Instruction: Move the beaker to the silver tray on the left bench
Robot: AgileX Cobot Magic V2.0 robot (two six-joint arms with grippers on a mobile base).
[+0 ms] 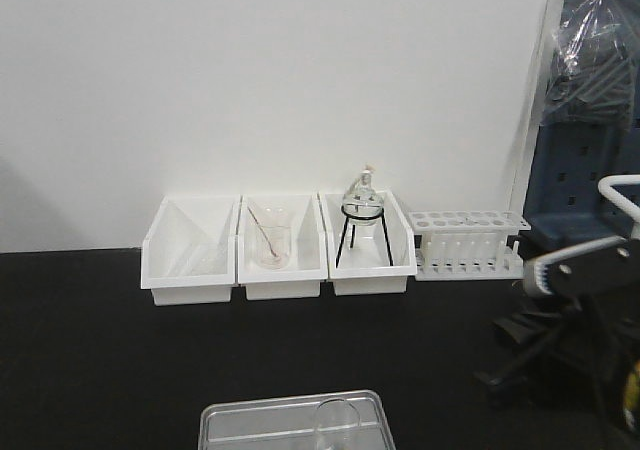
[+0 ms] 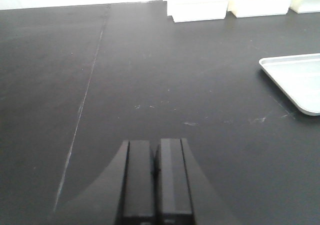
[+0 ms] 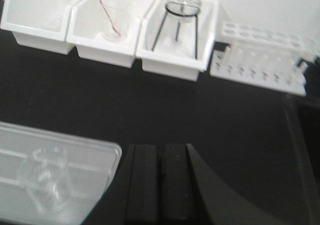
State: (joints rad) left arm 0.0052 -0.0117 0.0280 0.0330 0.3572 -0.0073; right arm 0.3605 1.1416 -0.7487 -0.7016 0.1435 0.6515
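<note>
Basically: black top of the left bench point(image 1: 120, 350), white wall behind, dark blue perforated panel far right in the front view. Faint seam line and light scuffs on the top in the left wrist view.

Left gripper point(image 2: 157, 177): jaws clenched together, nothing between, hovering over bare bench; corner of silver tray point(image 2: 295, 80) off to its right, apart.

Right gripper point(image 3: 160, 182): jaws pressed flat together, holding nothing, high above the bench, well off to the right of the tray, not touching it as far as visible.

Beaker point(image 1: 338, 422) standing upright inside silver tray, right of centre, at the bottom edge of the front view; blurred in the right wrist view.

Three white bins point(image 1: 190, 245) along the wall: left one looks empty, hard to tell; middle holds beaker with rod point(image 1: 270, 242) and pinkish residue; right holds round flask point(image 1: 362, 202) on black tripod. White test tube rack point(image 1: 468, 242) just right of the bins.
</note>
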